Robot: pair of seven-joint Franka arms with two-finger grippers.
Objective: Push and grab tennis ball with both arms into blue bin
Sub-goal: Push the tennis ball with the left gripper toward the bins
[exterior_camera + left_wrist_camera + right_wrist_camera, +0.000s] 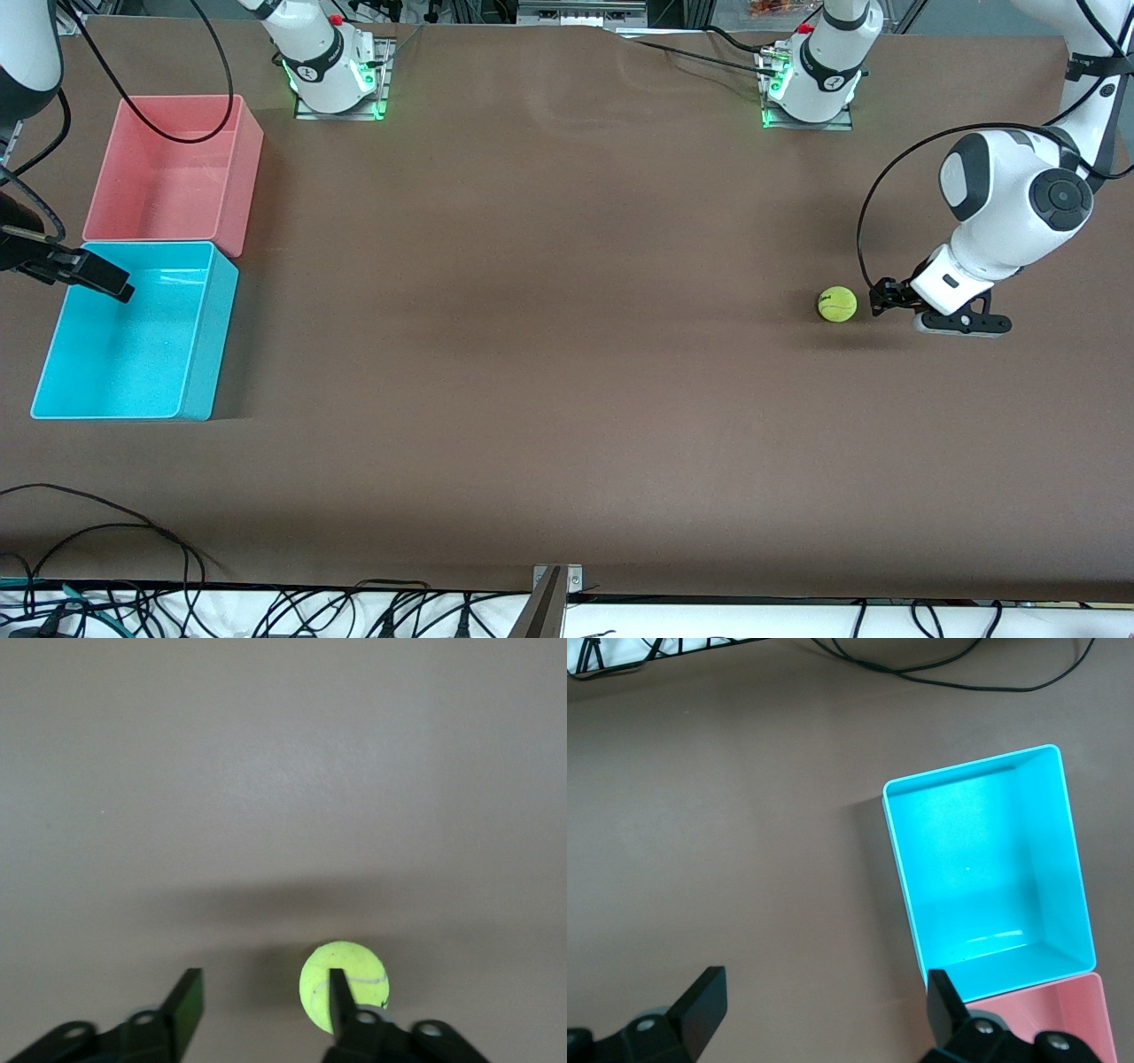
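The tennis ball (837, 304) lies on the brown table toward the left arm's end. My left gripper (889, 297) is up above the table right beside it. In the left wrist view the ball (345, 979) sits just ahead of one fingertip (337, 985), outside the gap, and the left gripper (264, 983) is open with nothing between its fingers. The blue bin (213, 328) stands at the right arm's end of the table. My right gripper (102, 279) hangs open over the bin's outer edge. In the right wrist view, the blue bin (892, 828) shows past the right gripper (823, 983).
A pink bin (248, 177) touches the blue bin on the side farther from the front camera; its corner (1045, 1028) shows in the right wrist view. Cables (133, 532) lie along the table's near edge. A wide stretch of bare table separates ball and bins.
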